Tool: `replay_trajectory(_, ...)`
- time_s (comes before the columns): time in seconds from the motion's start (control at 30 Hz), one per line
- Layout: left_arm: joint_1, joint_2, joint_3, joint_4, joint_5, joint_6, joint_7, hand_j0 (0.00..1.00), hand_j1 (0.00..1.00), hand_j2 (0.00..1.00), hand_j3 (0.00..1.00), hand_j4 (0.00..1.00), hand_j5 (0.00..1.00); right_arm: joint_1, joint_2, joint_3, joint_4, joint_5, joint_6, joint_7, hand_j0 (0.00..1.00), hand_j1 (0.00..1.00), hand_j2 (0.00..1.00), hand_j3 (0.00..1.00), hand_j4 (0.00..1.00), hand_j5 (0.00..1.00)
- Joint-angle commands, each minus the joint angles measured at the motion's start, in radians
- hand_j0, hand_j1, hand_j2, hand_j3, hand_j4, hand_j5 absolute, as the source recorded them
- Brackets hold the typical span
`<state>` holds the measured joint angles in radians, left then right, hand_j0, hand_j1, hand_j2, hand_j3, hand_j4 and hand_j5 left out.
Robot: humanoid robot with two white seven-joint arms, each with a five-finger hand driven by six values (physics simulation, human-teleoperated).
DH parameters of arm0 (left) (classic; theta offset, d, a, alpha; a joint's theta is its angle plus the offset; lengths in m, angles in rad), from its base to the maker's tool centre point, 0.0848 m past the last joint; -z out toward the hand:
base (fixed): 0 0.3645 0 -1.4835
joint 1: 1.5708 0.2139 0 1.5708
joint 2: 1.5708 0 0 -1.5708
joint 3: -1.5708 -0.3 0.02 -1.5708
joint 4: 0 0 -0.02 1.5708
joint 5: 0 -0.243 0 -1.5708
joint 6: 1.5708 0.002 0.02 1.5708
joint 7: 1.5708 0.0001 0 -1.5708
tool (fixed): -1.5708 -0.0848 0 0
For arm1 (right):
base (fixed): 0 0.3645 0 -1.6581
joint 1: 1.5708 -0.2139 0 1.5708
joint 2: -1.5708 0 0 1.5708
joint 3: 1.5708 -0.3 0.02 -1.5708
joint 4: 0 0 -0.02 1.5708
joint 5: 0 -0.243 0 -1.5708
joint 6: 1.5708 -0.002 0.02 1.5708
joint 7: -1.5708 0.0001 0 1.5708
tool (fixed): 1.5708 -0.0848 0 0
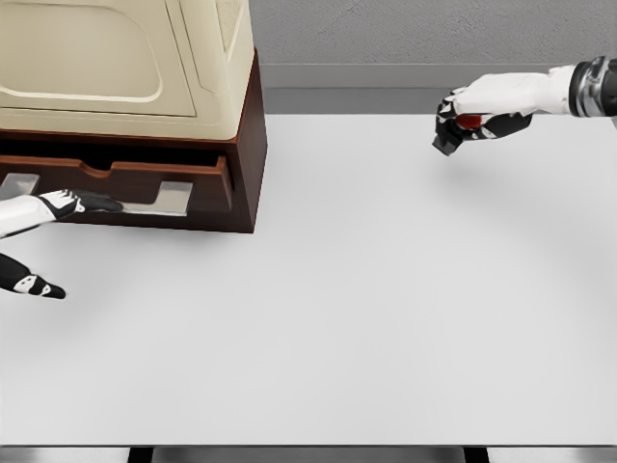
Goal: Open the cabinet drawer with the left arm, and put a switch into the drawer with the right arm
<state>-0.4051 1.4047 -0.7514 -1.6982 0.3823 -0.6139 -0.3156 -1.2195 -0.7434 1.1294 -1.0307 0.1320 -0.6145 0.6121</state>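
With our left hand (43,205) hooked on the handle (130,204) of the partly open drawer (116,178), our right hand (482,111) grips the switch (463,127), not yet delivered.

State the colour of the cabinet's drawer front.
Dark reddish-brown drawer front, seen in the head view.

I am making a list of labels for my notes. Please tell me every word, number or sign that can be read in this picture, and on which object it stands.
None: no readable text on the cabinet, its drawer, the switch in the right hand, or the table.
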Motion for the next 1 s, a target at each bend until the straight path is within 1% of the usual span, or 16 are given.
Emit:
replay_trajectory(0.0, 0.002, 0.02, 0.003, -0.003, 0.013, 0.003, 0.003, 1.0, 1.0, 1.0, 1.0, 1.0, 1.0, -0.002, -0.043, -0.002, -0.097, -0.034, 0.004, -0.001, 0.47, 0.47, 0.47, 0.47, 0.47, 0.47)
replay_trajectory(0.07, 0.005, 0.036, 0.001, -0.006, 0.015, 0.003, 0.003, 1.0, 1.0, 1.0, 1.0, 1.0, 1.0, -0.002, -0.065, -0.002, -0.155, -0.052, 0.004, -0.001, 0.47, 0.47, 0.47, 0.47, 0.47, 0.47)
replay_trajectory(0.23, 0.008, 0.054, 0.001, -0.006, 0.017, 0.003, 0.003, 1.0, 1.0, 1.0, 1.0, 1.0, 1.0, -0.006, -0.077, -0.003, -0.226, -0.083, 0.004, -0.001, 0.47, 0.47, 0.47, 0.47, 0.47, 0.47)
replay_trajectory(0.27, 0.014, 0.062, 0.001, -0.006, 0.017, 0.003, 0.003, 1.0, 1.0, 1.0, 1.0, 1.0, 1.0, -0.008, -0.091, -0.003, -0.244, -0.087, 0.004, -0.001, 0.47, 0.47, 0.47, 0.47, 0.47, 0.47)
replay_trajectory(0.4, 0.023, 0.083, 0.004, -0.005, 0.021, 0.003, 0.007, 1.0, 1.0, 1.0, 1.0, 1.0, 1.0, -0.02, -0.077, -0.002, -0.256, -0.103, 0.004, -0.001, 0.46, 0.46, 0.46, 0.46, 0.46, 0.46)
replay_trajectory(0.47, 0.017, 0.082, 0.018, -0.001, 0.027, 0.003, 0.015, 1.0, 1.0, 1.0, 1.0, 1.0, 1.0, -0.023, -0.048, -0.002, -0.262, -0.111, 0.004, -0.001, 0.46, 0.46, 0.46, 0.46, 0.46, 0.46)
replay_trajectory(0.6, 0.008, 0.079, 0.035, 0.003, 0.05, 0.003, 0.015, 1.0, 1.0, 1.0, 1.0, 1.0, 1.0, -0.028, -0.036, 0.0, -0.273, -0.111, 0.004, -0.001, 0.46, 0.46, 0.46, 0.46, 0.46, 0.46)
replay_trajectory(0.67, 0.005, 0.068, 0.035, 0.005, 0.058, 0.003, 0.015, 1.0, 1.0, 1.0, 1.0, 1.0, 1.0, -0.026, -0.033, 0.001, -0.273, -0.111, 0.004, -0.001, 0.45, 0.45, 0.45, 0.45, 0.45, 0.45)
replay_trajectory(0.7, 0.006, 0.063, 0.035, 0.005, 0.058, 0.003, 0.015, 1.0, 1.0, 1.0, 1.0, 1.0, 1.0, -0.028, -0.008, 0.003, -0.273, -0.111, 0.004, -0.001, 0.45, 0.45, 0.45, 0.45, 0.45, 0.45)
replay_trajectory(0.8, 0.009, 0.025, 0.032, 0.005, 0.05, 0.003, 0.013, 1.0, 1.0, 1.0, 1.0, 1.0, 1.0, -0.028, 0.007, 0.004, -0.278, -0.111, 0.004, -0.001, 0.45, 0.45, 0.45, 0.45, 0.45, 0.45)
replay_trajectory(0.87, 0.012, 0.019, 0.021, 0.005, 0.047, 0.003, 0.013, 1.0, 1.0, 1.0, 1.0, 1.0, 1.0, -0.029, 0.018, 0.003, -0.298, -0.111, 0.004, -0.001, 0.45, 0.45, 0.45, 0.45, 0.45, 0.45)
replay_trajectory(0.93, 0.017, 0.008, 0.018, 0.005, 0.047, 0.003, 0.013, 1.0, 1.0, 1.0, 1.0, 1.0, 1.0, -0.031, 0.036, 0.003, -0.302, -0.111, 0.004, -0.001, 0.44, 0.44, 0.44, 0.44, 0.44, 0.44)
replay_trajectory(0.97, 0.02, 0.008, 0.018, 0.005, 0.047, 0.003, 0.013, 1.0, 1.0, 1.0, 1.0, 1.0, 1.0, -0.034, 0.036, 0.001, -0.325, -0.111, 0.004, -0.001, 0.44, 0.44, 0.44, 0.44, 0.44, 0.44)
